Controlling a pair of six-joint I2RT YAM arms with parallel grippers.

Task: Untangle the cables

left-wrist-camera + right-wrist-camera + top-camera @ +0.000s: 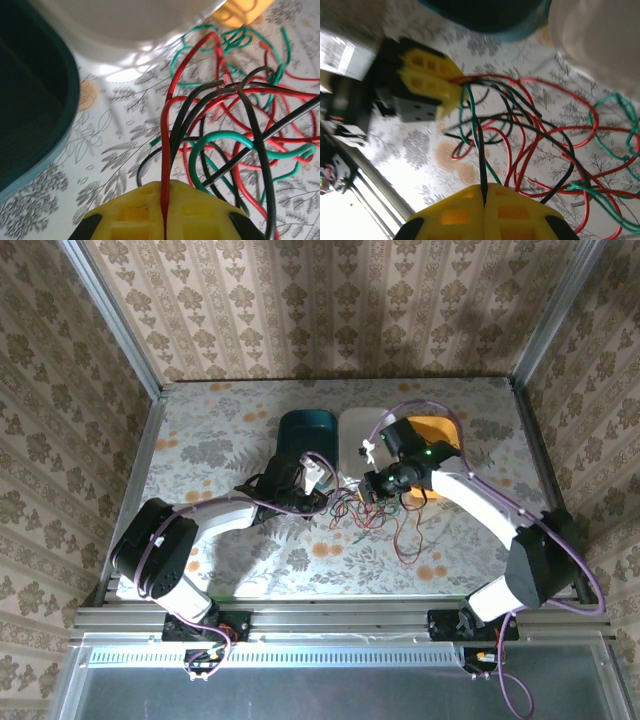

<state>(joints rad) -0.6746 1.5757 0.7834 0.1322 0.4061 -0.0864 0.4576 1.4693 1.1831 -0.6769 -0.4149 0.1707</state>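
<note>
The cables (375, 512) lie as a tangle of red, green and black wires on the flowered table between my two arms. My left gripper (165, 189) is shut on a red cable (166, 145) that rises straight out from between its yellow fingers. My right gripper (483, 194) is shut on a black cable (480, 150) that runs up into the knot. In the right wrist view, the left gripper's yellow fingers (432, 82) sit at the far side of the tangle. From above, the left gripper (318, 498) and the right gripper (372, 490) face each other closely.
A teal tray (305, 430), a white tray (358, 435) and an orange tray (440, 435) stand side by side just behind the tangle. Loose red and green strands (405, 540) trail toward the near edge. A metal rail (340, 612) borders the table's front.
</note>
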